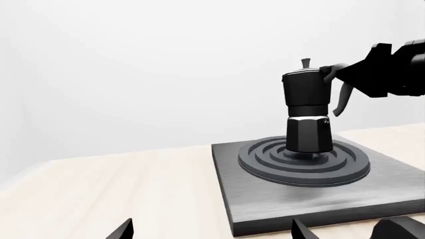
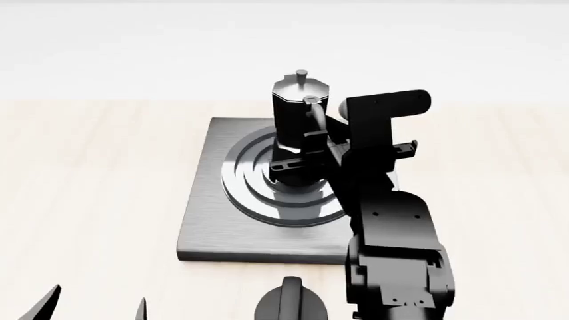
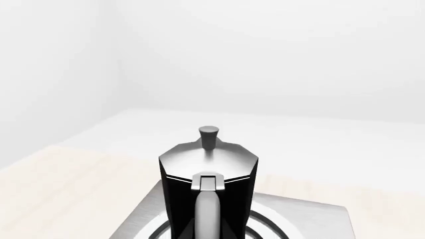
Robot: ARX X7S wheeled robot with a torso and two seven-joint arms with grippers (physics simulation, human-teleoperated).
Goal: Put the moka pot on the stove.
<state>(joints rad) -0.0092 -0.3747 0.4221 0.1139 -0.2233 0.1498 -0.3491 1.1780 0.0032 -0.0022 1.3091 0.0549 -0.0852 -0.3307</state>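
The moka pot point(image 2: 296, 120), black with a silvery lid and knob, is held upright just above the middle of the stove's raised rings. The stove point(image 2: 213, 227) is a flat square grey plate on the wooden top. My right gripper point(image 2: 320, 137) reaches in from the near right and is shut on the pot's curved handle point(image 3: 208, 209), with a dark finger on each side of it. From the left wrist view the moka pot point(image 1: 307, 109) hangs just above the centre of the stove point(image 1: 279, 209), and the right gripper point(image 1: 339, 74) is at its handle. My left gripper point(image 1: 211, 234) hangs open near the stove's front-left corner, holding nothing.
A short black round knob with a ridge point(image 2: 289, 303) lies on the light wooden table point(image 2: 89, 187), just in front of the stove's near edge. My right arm point(image 2: 396, 253) crosses the stove's right side. A plain white wall is behind.
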